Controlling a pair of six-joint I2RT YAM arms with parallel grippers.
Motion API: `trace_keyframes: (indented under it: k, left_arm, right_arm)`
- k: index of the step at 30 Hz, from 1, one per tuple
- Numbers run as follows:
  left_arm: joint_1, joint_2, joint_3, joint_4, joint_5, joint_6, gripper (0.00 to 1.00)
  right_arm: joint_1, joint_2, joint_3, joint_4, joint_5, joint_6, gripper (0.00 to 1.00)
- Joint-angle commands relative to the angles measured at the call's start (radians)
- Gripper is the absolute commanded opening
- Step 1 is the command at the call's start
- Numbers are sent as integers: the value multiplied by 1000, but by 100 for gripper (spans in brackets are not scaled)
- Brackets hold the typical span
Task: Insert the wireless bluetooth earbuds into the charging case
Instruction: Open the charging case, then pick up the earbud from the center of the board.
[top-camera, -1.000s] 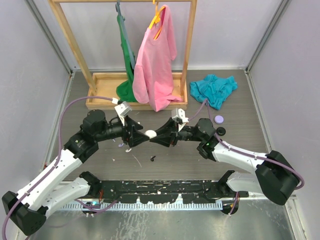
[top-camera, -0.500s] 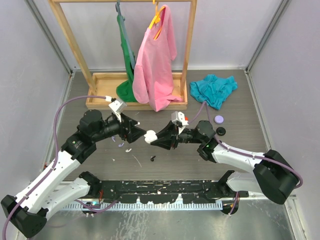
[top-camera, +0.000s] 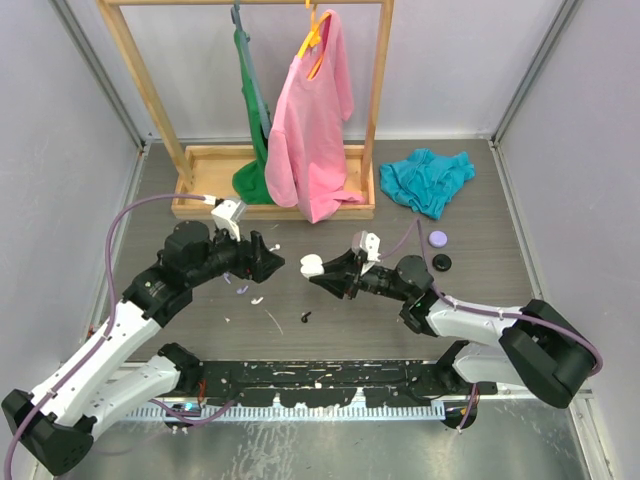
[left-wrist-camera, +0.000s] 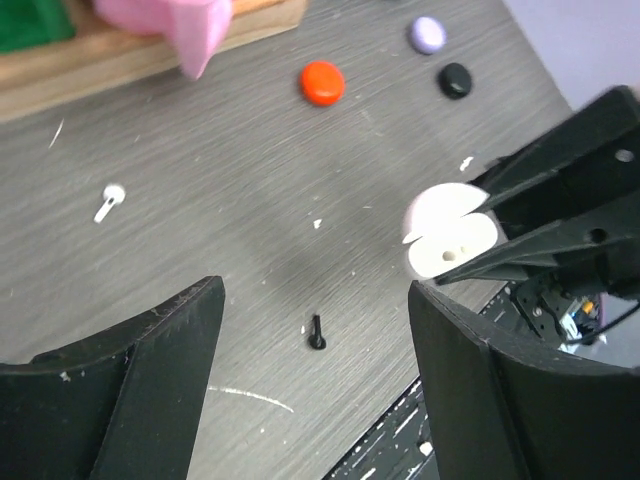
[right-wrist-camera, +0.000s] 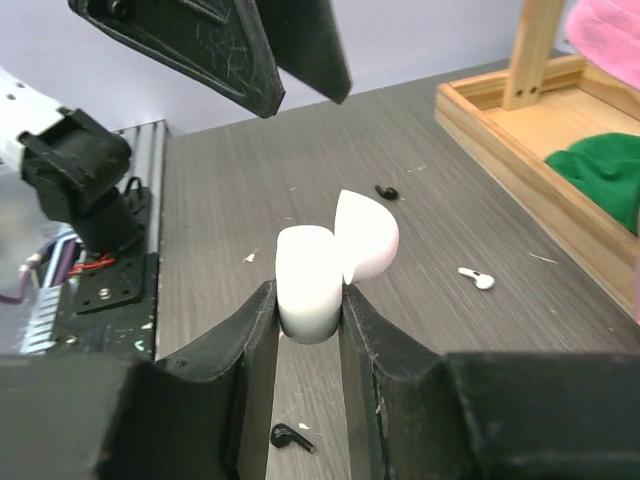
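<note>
The likeliest trouble is the smooth charging case (right-wrist-camera: 300, 262) twisting or slipping when an earbud is pushed into it, since only its lower body is pinched and its hinged lid hangs open. The buds are also so tiny that broad fingers could flick one away across the counter (left-wrist-camera: 250, 180). The right gripper (right-wrist-camera: 310, 300) is closed to a narrow gap on the case, held clear of the counter. The left gripper (left-wrist-camera: 312, 296) is spread wide and empty above the black earbud (left-wrist-camera: 317, 333), with the white earbud (left-wrist-camera: 107, 200) lying farther off.
</note>
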Motion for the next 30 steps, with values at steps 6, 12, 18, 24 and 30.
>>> trace_keyframes:
  k: [6, 12, 18, 24, 30]
  left_arm:
    - [6, 75, 15, -206, -237, -242, 72]
    - [6, 158, -21, -195, -273, -300, 71]
    - [6, 250, -42, -255, -342, -385, 65]
    - [4, 261, -133, -218, -376, -493, 58]
    - [3, 286, -174, -211, -381, -515, 52]
  right_arm:
    - [3, 10, -69, 197, 177, -42, 15]
    - [3, 44, -113, 277, 233, -38, 15]
    - [2, 63, -127, 307, 256, -31, 15]
    - [3, 85, -127, 326, 252, -23, 16]
    - [3, 88, -125, 327, 250, -20, 16]
